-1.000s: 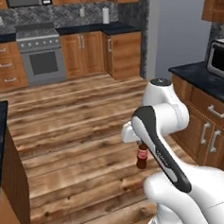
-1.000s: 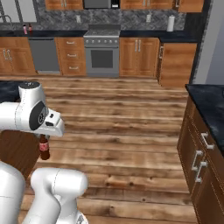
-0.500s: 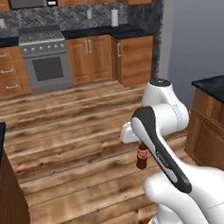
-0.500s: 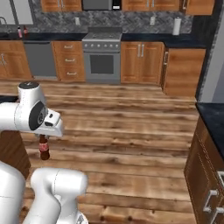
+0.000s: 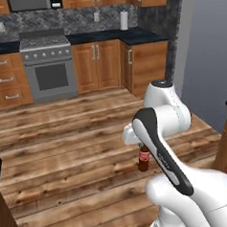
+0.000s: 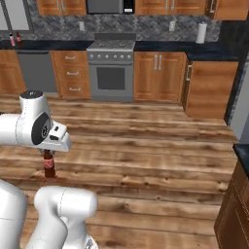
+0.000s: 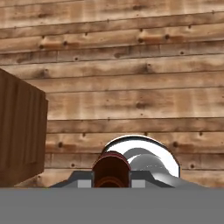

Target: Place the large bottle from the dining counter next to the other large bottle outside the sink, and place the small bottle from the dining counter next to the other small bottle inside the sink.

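Observation:
My gripper (image 5: pixel 140 145) (image 6: pixel 48 152) hangs over the wooden floor, shut on the neck of a dark-brown cola-style bottle (image 5: pixel 143 160) (image 6: pixel 49 165) with a red label. The bottle hangs upright below the hand. Whether it is the large or the small one I cannot tell. In the hand view its dark reddish top (image 7: pixel 111 168) sits between the jaws of my gripper (image 7: pixel 111 183). A corner of the dining counter (image 5: pixel 1 209) shows at the lower left. On the far left worktop stand two tiny bottles (image 6: pixel 14 38), too small to tell apart. The sink is out of view.
A steel stove (image 5: pixel 47 67) (image 6: pixel 112 68) stands at the back wall between wooden cabinets. A paper towel roll (image 5: pixel 123 19) sits on the black worktop. A cabinet (image 6: pixel 236 204) stands close at the right. Open wooden floor (image 6: pixel 146 141) lies ahead.
The whole picture has shifted: the base has driven and turned, and the right-hand cabinets have slid out to the right. The arm keeps its pose, still holding the bottle.

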You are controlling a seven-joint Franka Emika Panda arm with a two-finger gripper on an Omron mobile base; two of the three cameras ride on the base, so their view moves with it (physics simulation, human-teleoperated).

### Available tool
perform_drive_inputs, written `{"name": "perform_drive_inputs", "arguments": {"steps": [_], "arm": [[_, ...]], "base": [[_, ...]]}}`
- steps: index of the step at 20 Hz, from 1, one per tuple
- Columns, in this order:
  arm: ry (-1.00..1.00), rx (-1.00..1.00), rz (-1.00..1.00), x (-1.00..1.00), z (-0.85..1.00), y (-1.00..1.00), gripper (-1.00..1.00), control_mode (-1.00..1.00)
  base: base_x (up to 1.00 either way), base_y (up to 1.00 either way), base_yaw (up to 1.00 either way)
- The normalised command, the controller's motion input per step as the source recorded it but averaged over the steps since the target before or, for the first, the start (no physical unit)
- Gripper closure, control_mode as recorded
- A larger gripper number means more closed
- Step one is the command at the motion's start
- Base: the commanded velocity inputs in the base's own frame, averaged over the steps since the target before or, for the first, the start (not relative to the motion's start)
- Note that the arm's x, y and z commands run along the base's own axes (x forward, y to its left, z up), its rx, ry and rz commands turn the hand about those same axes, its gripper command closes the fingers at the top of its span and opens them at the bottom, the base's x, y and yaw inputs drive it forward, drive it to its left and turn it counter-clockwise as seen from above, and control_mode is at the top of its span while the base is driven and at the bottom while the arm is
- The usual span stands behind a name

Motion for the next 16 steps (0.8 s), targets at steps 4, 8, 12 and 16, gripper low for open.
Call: {"name": "perform_drive_inputs", "arguments": {"steps": [4,8,12,16], "arm": [[0.00,0.00,0.00,0.00,0.00,0.00,1.00,1.00],[0.00,0.00,0.00,0.00,0.00,0.00,1.00,1.00],[0.00,0.00,0.00,0.00,0.00,0.00,1.00,1.00],[0.00,0.00,0.00,0.00,0.00,0.00,1.00,1.00]], "base": [[1.00,0.04,0.00],[1.00,0.01,0.00],[1.00,0.00,0.00],[1.00,0.14,0.00]]}}
